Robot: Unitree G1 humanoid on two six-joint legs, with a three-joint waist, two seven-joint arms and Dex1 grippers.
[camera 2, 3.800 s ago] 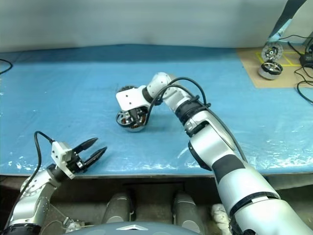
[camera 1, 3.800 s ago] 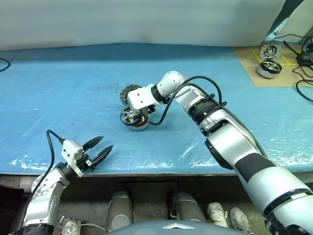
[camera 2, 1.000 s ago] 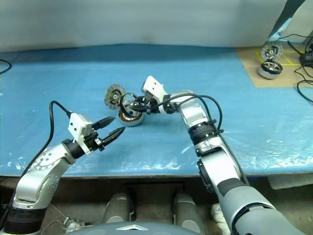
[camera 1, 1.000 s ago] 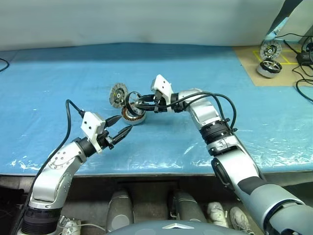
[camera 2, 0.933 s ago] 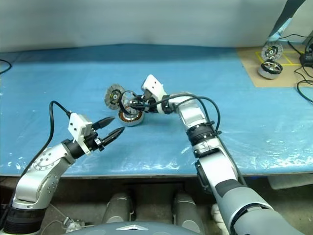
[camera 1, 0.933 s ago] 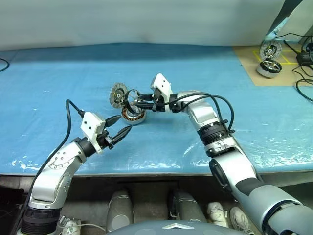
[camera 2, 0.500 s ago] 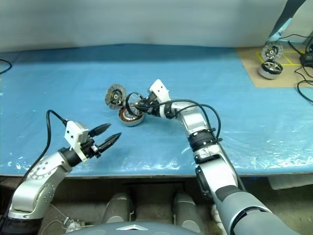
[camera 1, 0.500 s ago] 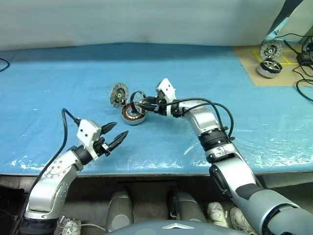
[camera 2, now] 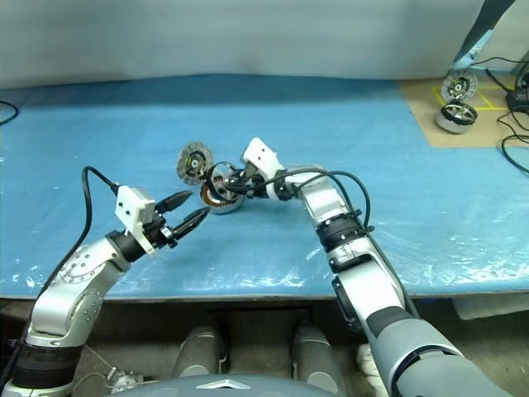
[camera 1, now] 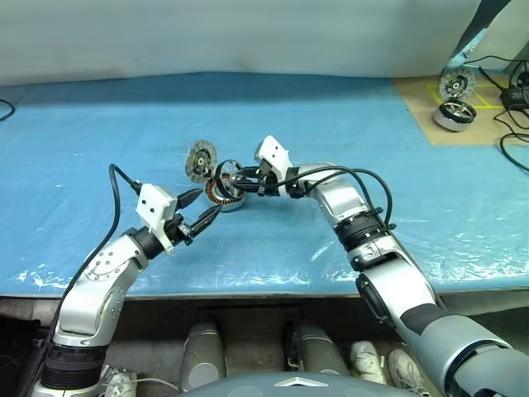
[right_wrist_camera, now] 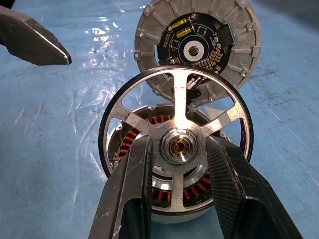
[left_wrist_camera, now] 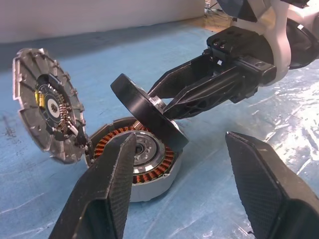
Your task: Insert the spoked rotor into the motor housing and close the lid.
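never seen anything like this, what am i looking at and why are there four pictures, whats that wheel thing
This is a humanoid robot with two arms, each ending in a gripper of two black fingers. Two pictures come from the cameras in its head, looking down over a table covered in blue sheet. The other two come from cameras on its wrists, looking along the fingers.

On the sheet sits the motor housing, a round silver cup with copper windings inside. Beside it, the lid stands tilted up on its edge, segmented face showing.

The right gripper holds the wheel: the spoked rotor, pinched at its hub and tilted just above the housing, not yet seated in it. The left gripper hangs open close by, holding nothing.

More motor parts lie on brown board at the far right.
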